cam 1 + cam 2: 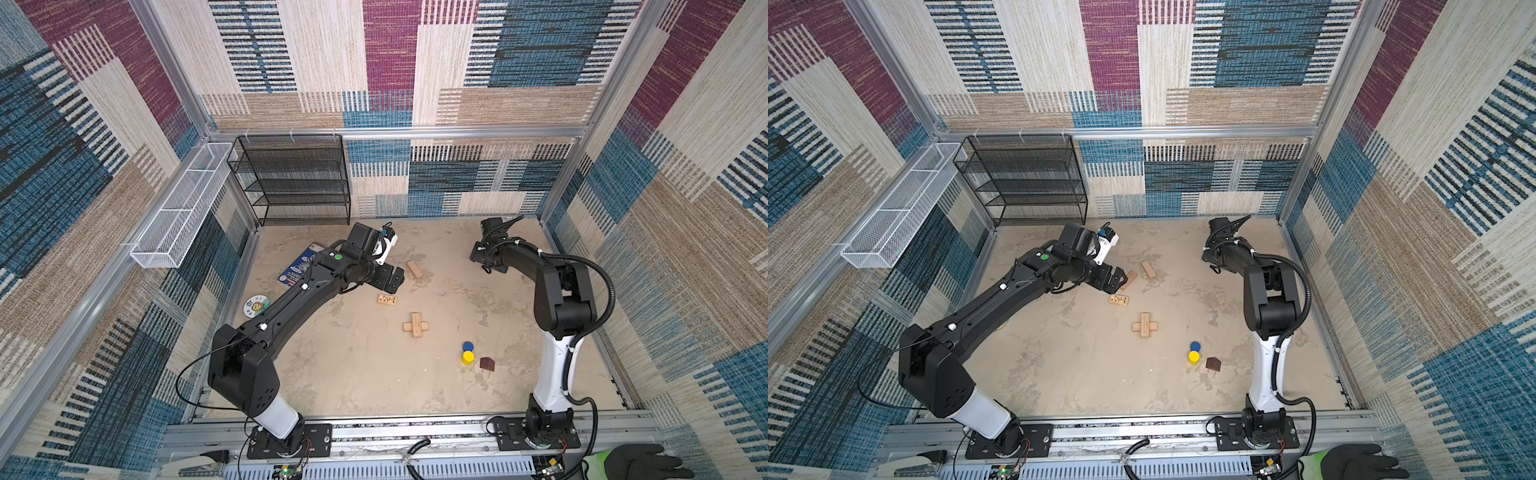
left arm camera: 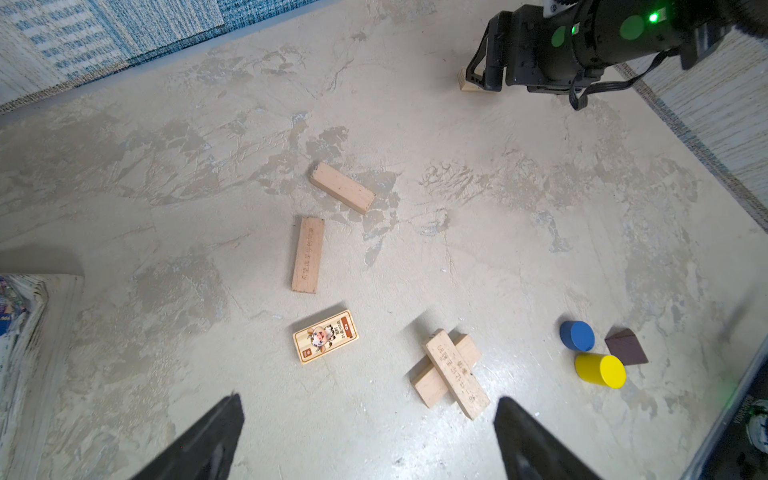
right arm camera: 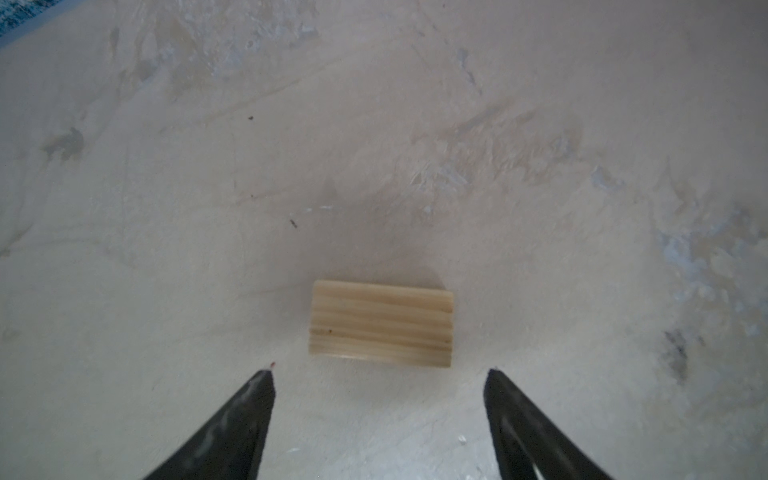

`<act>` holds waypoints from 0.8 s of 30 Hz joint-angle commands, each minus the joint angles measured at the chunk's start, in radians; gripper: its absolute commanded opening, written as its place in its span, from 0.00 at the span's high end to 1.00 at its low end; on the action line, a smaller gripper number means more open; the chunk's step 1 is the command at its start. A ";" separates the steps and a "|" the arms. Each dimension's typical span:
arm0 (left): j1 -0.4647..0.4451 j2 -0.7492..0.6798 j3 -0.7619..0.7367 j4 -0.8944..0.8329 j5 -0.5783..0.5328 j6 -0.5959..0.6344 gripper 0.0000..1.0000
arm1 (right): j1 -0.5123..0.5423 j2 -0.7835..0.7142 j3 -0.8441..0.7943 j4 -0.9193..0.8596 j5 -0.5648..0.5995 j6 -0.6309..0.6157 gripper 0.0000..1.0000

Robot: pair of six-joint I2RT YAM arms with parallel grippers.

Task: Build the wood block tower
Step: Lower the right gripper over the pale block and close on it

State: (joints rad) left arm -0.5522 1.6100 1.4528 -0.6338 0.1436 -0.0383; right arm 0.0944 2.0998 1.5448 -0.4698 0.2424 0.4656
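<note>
At table centre: the tower (image 1: 415,325) amounted to two pale bars laid crosswise, the upper resting on the lower; nothing stood above them.
Progress: judged early. One crossing was done; four bars and three shaped pieces remained unstacked.
Left of the tower: a printed block (image 1: 386,299) lay flat nearby. A stamped bar (image 2: 307,254) and a plain bar (image 2: 341,193) lay beyond it, close together but apart.
Far right corner: a sixth bar (image 3: 380,324) lay flat, well apart from the tower.
Near right: a blue disc (image 1: 468,346), a yellow cylinder (image 1: 468,357) and a brown house-shaped piece (image 1: 487,364) stood clustered close together, untouched.
Left gripper (image 2: 370,400): jaws spread wide and empty, held above the table just beside the stamped bar.
Right gripper (image 3: 381,370): jaws apart, pointed down, the sixth bar lying just ahead of the tips; no contact was seen.
Step in hand: judged to be a pickup of the sixth bar by the right gripper.
Surface: the table (image 1: 353,374) was flat, beige and mottled, with scuffed grey-blue patches.
Room: woven patchwork walls (image 1: 390,62) enclosed three sides. A black mesh shelf (image 1: 291,178) stood at the back left, with a white wire basket (image 1: 183,203) on the left wall.
Other items: a blue packet (image 1: 301,266) and a round jar (image 1: 256,306) lay by the left arm.
Front edge: a gloved hand (image 1: 640,461) rested outside the rail.
</note>
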 commanded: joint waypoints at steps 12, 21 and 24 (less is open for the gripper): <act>0.001 0.003 0.013 -0.017 0.011 -0.008 0.01 | -0.012 0.052 0.051 -0.016 -0.012 -0.046 0.21; 0.001 0.010 0.016 -0.020 0.020 -0.008 0.01 | -0.016 0.066 0.085 -0.028 -0.020 -0.053 0.27; 0.001 0.010 0.017 -0.024 0.014 -0.005 0.01 | -0.017 0.074 0.093 -0.036 -0.013 -0.055 0.24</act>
State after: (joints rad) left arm -0.5522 1.6211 1.4612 -0.6449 0.1566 -0.0380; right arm 0.0780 2.1670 1.6272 -0.4961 0.2264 0.4133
